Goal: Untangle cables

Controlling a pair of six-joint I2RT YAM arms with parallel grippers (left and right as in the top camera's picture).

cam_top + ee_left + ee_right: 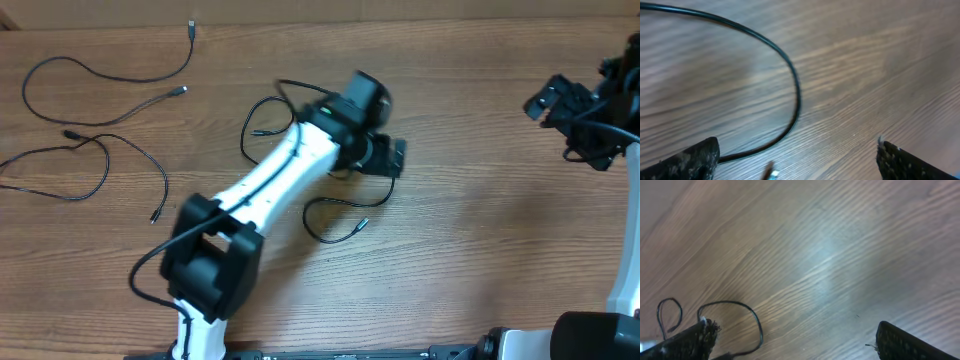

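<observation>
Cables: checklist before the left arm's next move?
1. The left claw open and empty: ok.
2. The right claw open and empty: ok.
3. The near cable lying flat on the table ahead of the left claw: ok.
4. The near cable free of knots: cannot tell, because the left arm hides its middle in the overhead view.
5. The upper cable and lower cable at far left, away from the left claw: ok.
</observation>
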